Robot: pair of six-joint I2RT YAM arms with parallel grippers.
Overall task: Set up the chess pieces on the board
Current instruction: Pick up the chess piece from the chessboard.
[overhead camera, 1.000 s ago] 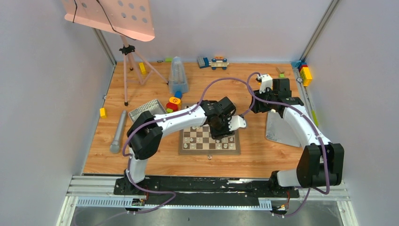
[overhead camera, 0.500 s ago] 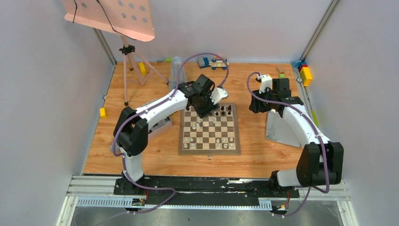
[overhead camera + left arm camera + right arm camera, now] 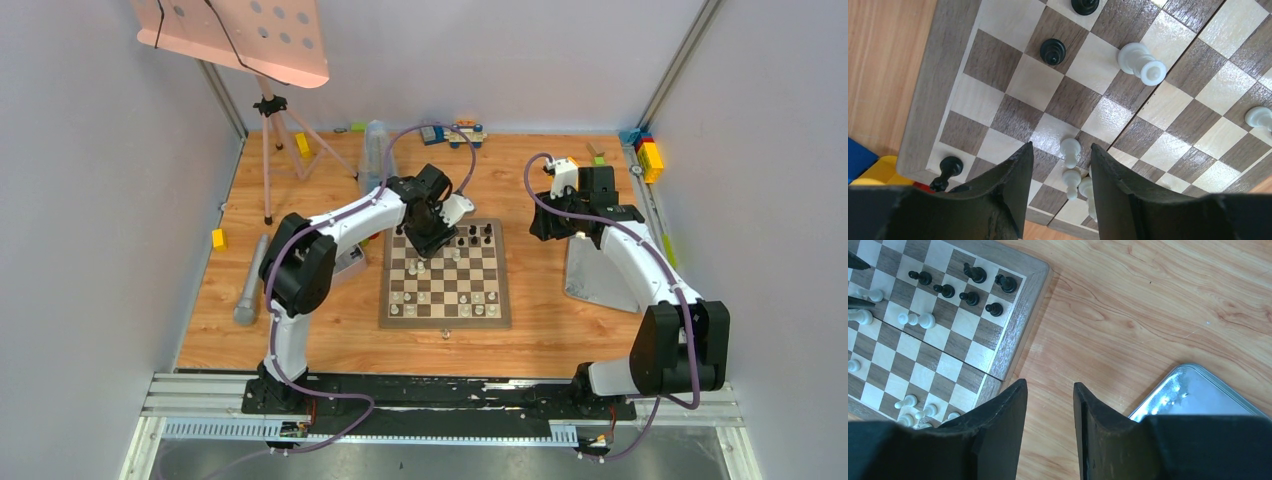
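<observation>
Wooden board lies on the table between my arms. Black chess pieces cluster at its far edge and white chess pieces are scattered nearer me. My left gripper hangs over the board's far left part, fingers apart and holding nothing, with white pawns standing below the gap. My right gripper hovers just off the board's right edge near the metal tray, fingers apart, empty.

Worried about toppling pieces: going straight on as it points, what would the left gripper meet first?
Likely the white pawns on the board, framed by the open left gripper; depth unclear.
</observation>
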